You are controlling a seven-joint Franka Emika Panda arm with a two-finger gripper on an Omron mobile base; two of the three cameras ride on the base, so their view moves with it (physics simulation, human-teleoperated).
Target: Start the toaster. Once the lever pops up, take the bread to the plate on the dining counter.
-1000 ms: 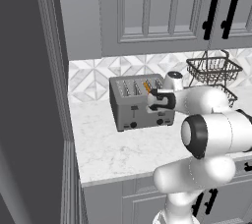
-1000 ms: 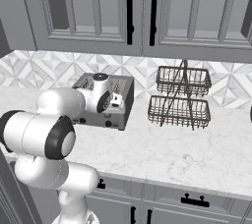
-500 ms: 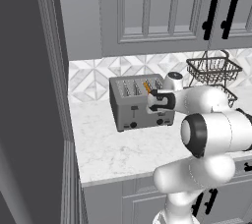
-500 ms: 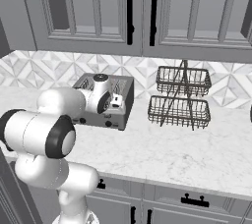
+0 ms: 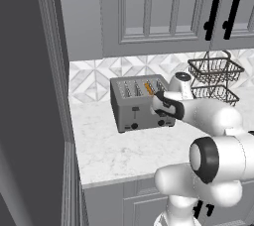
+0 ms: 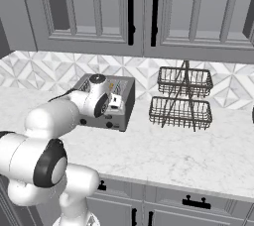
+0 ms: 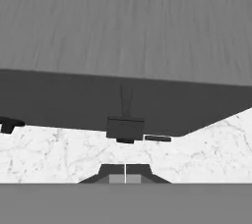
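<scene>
The grey toaster (image 5: pixel 140 105) stands on the marble worktop against the tiled wall, also seen in the right base view (image 6: pixel 124 96). The bread (image 5: pixel 148 88) shows as an orange-tan edge standing in a right-hand top slot. My gripper (image 5: pixel 158 106) is at the toaster's front right face, fingers shut with nothing between them. In the hand view the shut gripper (image 7: pixel 125 171) points at the toaster's front, with a black lever (image 7: pixel 125 128) at the low end of its slot just beyond the tips. A black knob (image 7: pixel 8 125) shows at the left. The plate and dining counter are out of view.
A two-tier black wire basket (image 6: pixel 182 100) stands right of the toaster, also in the left base view (image 5: pixel 214 75). Grey wall cabinets (image 5: pixel 149 7) hang above. A tall dark panel (image 5: pixel 30 101) bounds the worktop (image 5: pixel 109 145) on the left.
My hand has tilted and drawn back a little at the toaster's front right face, fingers still shut. The toaster and bread stay put.
</scene>
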